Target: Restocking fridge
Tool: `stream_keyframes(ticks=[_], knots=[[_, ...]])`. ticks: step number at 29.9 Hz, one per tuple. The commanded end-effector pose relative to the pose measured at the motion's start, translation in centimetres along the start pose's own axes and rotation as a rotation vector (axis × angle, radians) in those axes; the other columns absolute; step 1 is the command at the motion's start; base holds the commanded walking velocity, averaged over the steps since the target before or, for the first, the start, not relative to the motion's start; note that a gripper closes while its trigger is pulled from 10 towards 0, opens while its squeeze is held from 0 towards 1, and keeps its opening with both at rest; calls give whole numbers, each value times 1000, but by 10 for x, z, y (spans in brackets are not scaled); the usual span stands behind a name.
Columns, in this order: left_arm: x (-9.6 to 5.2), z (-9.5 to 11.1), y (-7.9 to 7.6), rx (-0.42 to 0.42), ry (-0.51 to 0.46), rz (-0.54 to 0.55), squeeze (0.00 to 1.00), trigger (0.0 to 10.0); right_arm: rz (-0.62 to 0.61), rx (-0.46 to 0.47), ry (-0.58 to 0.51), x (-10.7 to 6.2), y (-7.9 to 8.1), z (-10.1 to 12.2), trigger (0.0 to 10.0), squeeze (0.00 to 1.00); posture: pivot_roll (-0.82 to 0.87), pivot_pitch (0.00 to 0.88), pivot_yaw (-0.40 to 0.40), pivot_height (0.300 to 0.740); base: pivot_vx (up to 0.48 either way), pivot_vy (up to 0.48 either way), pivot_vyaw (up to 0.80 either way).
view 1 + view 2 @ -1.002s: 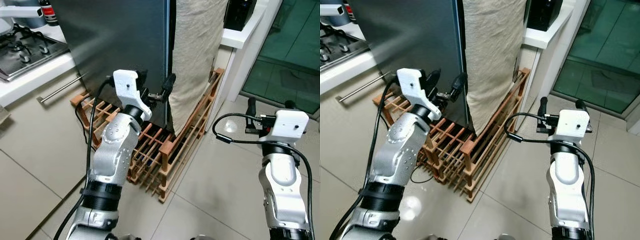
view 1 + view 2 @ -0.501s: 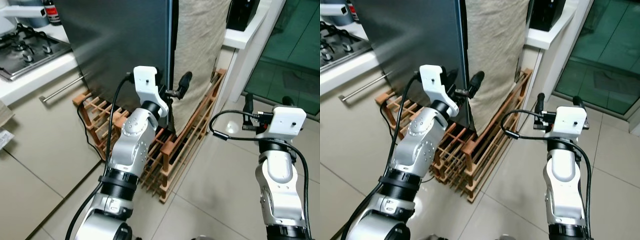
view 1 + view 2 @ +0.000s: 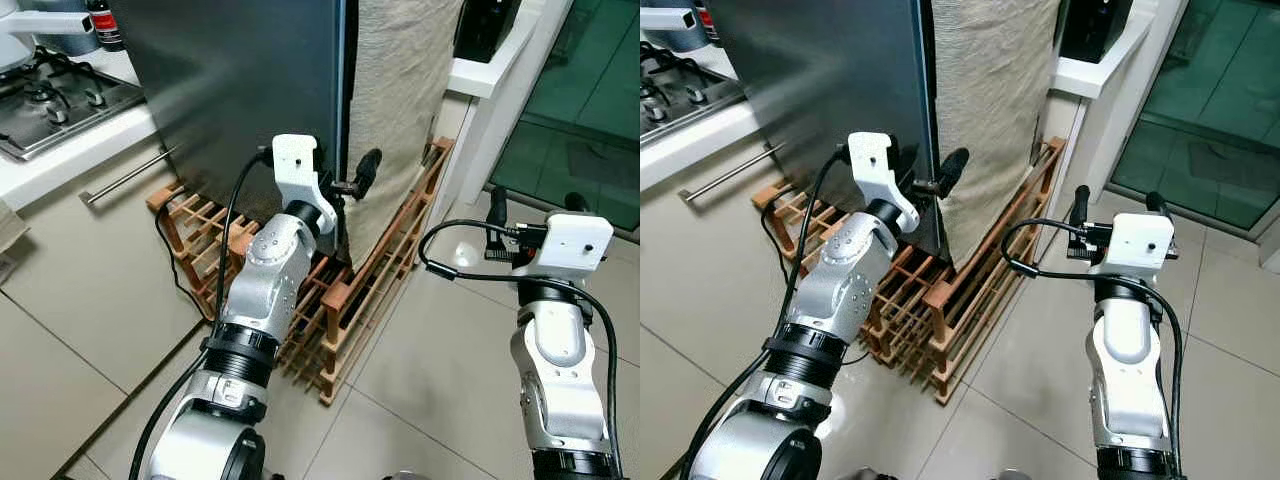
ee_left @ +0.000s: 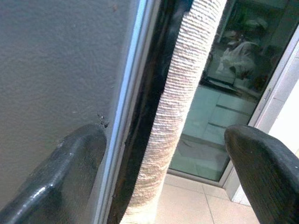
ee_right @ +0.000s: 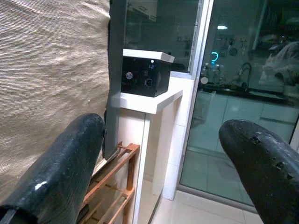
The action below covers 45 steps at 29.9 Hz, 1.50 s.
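The dark grey fridge door (image 3: 230,70) stands shut in front of me. My left gripper (image 3: 343,182) is open at the door's right edge, low down. In the left wrist view one finger (image 4: 65,168) lies against the door face and the other finger (image 4: 266,163) is out past the beige cloth (image 4: 182,107). The door edge (image 4: 133,93) runs between them. My right gripper (image 3: 535,205) is held up over the floor at the right, open, with nothing between its fingers.
The beige cloth (image 3: 395,90) hangs down the fridge's side. A wooden rack (image 3: 350,290) lies on the floor around the fridge base. A hob (image 3: 50,100) and a drawer handle (image 3: 125,175) are at the left. A white ledge (image 3: 495,70) and a glass door (image 3: 585,100) are at the right.
My left gripper has moved right along the door face to its right edge and now straddles it. The right arm has barely moved.
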<state>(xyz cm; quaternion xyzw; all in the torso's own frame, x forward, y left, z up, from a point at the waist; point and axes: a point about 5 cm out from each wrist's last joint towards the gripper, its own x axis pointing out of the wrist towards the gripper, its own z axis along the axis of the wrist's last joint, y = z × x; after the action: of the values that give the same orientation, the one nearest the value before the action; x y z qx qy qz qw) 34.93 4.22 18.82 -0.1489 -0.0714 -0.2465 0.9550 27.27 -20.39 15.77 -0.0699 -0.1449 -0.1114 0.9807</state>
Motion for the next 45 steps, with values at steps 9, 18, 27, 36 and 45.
stream_keyframes(ticks=[9, 18, 27, 36, 45], knots=[[7, 4, -21, -26, -20, -104, 0, 10000, -1, 11, 0, 0, -1, 0, 10000, 0, -173, 35, 62, 740, 0, 0, 0], [20, 1, -28, -22, -1, -98, 0, 10000, 3, 16, -5, 0, 2, 2, 10000, 0, -189, 40, 80, 740, 0, 0, 0], [23, -3, -25, -48, 18, -58, 0, 10000, 205, 105, 65, -11, 16, 0, 10000, 0, -200, 46, 82, 740, 0, 0, 0], [30, 12, -41, -156, -31, -135, 0, 10000, 291, 110, 82, -8, 16, 3, 10000, 0, -194, 48, 83, 740, 0, 0, 0], [31, 23, -55, -197, -52, -214, 0, 10000, 288, 109, 79, -3, 15, 4, 10000, 0, -189, 45, 84, 740, 0, 0, 0]])
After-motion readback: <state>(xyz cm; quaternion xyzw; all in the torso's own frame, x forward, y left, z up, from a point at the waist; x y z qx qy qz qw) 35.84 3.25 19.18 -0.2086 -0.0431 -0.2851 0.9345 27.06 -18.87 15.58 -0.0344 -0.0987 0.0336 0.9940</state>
